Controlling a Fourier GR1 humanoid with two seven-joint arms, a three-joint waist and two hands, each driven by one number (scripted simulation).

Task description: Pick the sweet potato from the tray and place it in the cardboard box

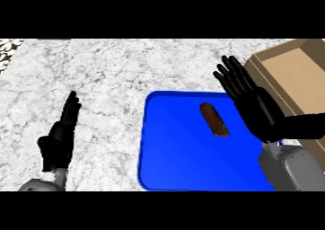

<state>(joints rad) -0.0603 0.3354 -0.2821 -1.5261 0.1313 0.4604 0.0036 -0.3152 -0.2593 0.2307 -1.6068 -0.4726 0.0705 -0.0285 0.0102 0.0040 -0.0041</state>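
While the sweet potato [214, 119] is left lying in the blue tray [172, 166], nothing is gripped by either robot hand. The potato (brown, longish) is seen in the tray's upper middle part, tilted a bit so its far end points up-left. The right robot hand [254, 105] is held flat with fingers straight and spread, over the tray's right edge, just beside the potato but not touching it. The cardboard box [294, 72] is found to the right of the tray, top open, and part of it is covered by that hand's thumb side. The left robot hand [59, 134] is kept edge-on above the marbled bench [112, 67], well left of the tray, fingers straight and together.
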